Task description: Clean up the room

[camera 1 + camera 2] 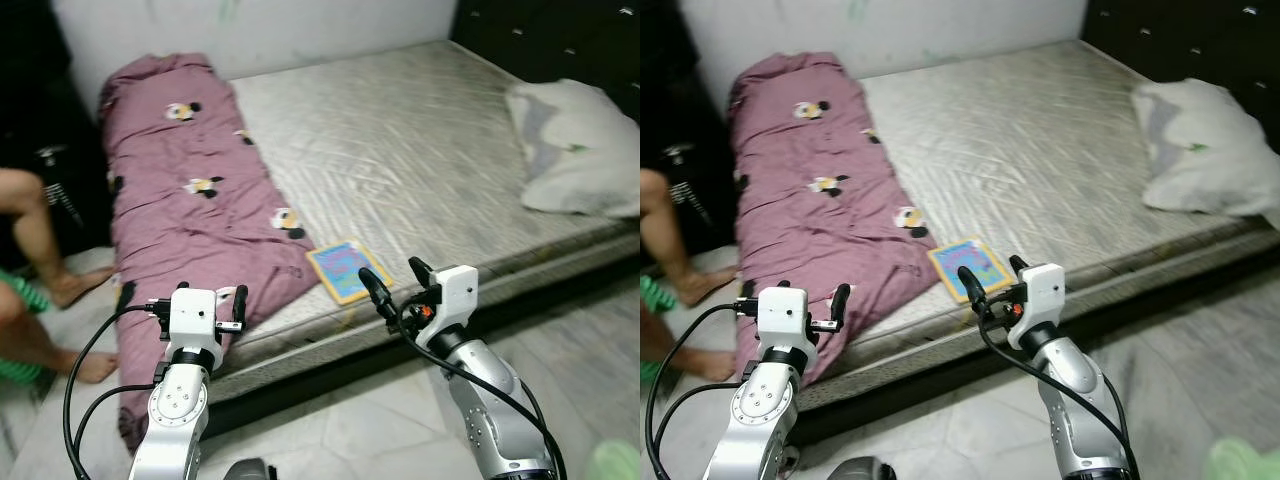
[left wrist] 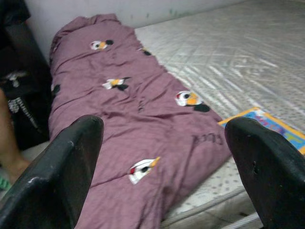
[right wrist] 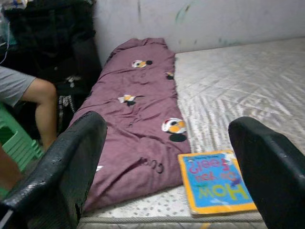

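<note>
Two pincers raised side by side before a low bed [image 1: 420, 150], bare quilted mattress raised off the tiled floor [image 1: 560, 340]. Along the bed's left side, spilling over the near edge to the floor: long mauve quilt [image 1: 190, 200] with small cartoon prints, bunched and rumpled. At the right end of the mattress, against dark furniture: white pillow [image 1: 575, 145], crumpled. Beyond the quilt, at far left: a person's bare legs [image 1: 40, 250], feet on the floor, beside a green stool [image 3: 14, 143]. Near the front edge of the mattress, just beside the quilt's lower corner: flat picture book [image 1: 345, 268] with blue cover and yellow border, lying face up, lettering upside down in the right wrist view. Left pincer [image 1: 200, 300] spread wide, nothing between the fingers, hovering over the quilt's hanging edge. Right pincer [image 1: 398, 275] likewise wide open and empty, held just short of the book, apart from it.
</note>
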Robot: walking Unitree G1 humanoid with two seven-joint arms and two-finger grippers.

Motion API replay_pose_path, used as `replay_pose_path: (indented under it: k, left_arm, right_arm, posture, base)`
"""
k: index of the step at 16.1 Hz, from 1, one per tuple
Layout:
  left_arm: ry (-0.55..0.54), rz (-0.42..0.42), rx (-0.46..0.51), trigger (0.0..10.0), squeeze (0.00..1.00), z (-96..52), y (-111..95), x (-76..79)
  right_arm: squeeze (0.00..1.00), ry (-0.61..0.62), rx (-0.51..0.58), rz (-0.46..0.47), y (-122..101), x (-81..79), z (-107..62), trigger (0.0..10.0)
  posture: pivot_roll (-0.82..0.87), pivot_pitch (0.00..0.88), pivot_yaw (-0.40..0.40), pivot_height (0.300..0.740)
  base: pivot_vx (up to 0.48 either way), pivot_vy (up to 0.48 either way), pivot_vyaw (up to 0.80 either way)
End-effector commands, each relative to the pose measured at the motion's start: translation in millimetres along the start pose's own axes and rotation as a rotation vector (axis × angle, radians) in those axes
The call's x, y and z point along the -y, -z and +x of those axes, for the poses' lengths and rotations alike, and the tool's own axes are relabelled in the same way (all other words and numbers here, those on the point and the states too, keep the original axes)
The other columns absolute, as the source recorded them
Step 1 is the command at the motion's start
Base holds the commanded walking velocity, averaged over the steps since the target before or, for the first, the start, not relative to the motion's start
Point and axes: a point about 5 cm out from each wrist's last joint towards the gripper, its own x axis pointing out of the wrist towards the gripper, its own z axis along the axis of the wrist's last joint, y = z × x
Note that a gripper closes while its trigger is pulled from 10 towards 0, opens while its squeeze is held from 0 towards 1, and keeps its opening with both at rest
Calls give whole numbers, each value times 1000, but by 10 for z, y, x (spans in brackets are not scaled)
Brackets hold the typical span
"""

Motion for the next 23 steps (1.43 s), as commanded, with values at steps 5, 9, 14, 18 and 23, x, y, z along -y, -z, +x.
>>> replay_pose_path:
  k: [5, 9, 14, 18, 23]
  left_arm:
    - [1, 5, -9, 10000, 0, 10, 7, -34]
    - [3, 21, 1, 10000, 0, 21, -7, -33]
    - [-20, 11, 24, 10000, 0, 76, -49, -47]
    - [-38, 10, 41, 10000, 0, 106, -94, -98]
    - [4, -17, 33, 10000, 0, 84, -81, -59]
  right_arm:
    - [0, -18, -17, 7, 38, -46, 23, 10000]
    - [0, -11, -15, 13, 40, -47, 35, 10000]
    - [0, -22, -3, -14, 18, -37, 70, 10000]
    - [0, -21, 3, -16, 2, -33, 95, 10000]
    - [0, 65, 28, -55, -12, 27, 70, 10000]
  posture:
    - [-62, 25, 19, 740]
    - [-63, 24, 21, 740]
    - [-56, 22, 22, 740]
    - [-53, 26, 22, 740]
    - [-56, 27, 26, 740]
  base:
    - [0, 373, 0]
    - [0, 360, 0]
    - [0, 0, 318]
    - [0, 0, 794]
    - [0, 0, 785]
